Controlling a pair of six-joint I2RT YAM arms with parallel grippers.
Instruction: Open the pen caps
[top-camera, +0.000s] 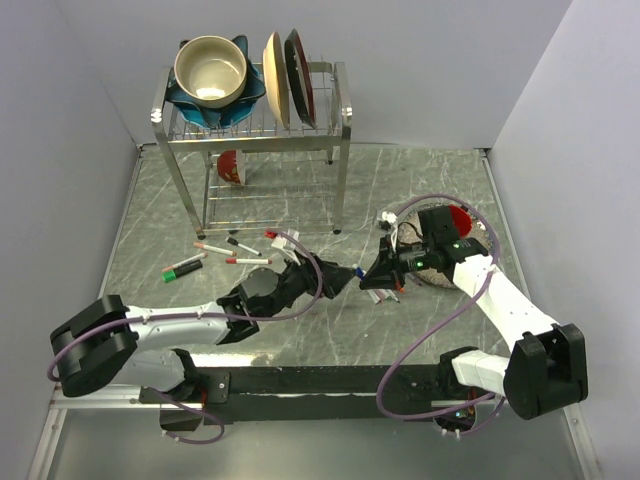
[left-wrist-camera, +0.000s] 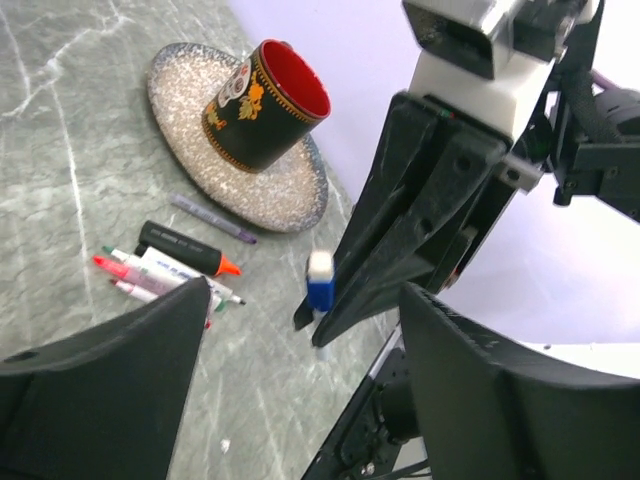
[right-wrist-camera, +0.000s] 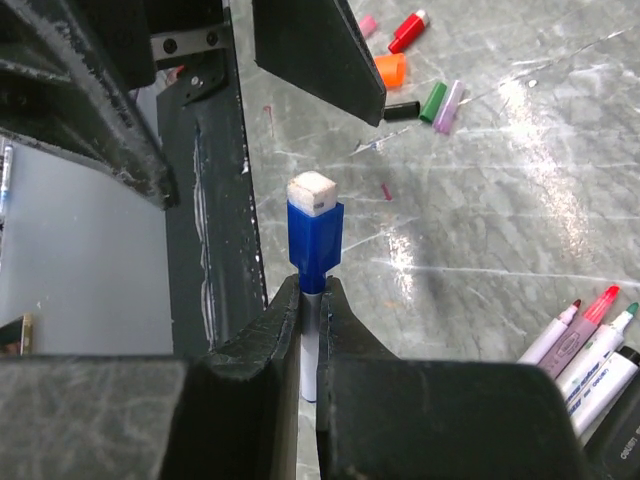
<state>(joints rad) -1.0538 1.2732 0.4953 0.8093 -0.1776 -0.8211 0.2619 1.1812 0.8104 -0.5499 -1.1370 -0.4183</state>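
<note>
One cup on plate; right jaws grip pen.

— Back left?
— A dish rack stands on the table, bowl and plates on top, loose pens before it.
— Right?
— A cup on a plate, a pen cluster at its front-left.

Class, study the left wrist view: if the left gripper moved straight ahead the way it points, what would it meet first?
Probably the blue cap of the pen that the right gripper holds. It sits in line between the open fingers of the left gripper, though depth is uncertain.
</note>
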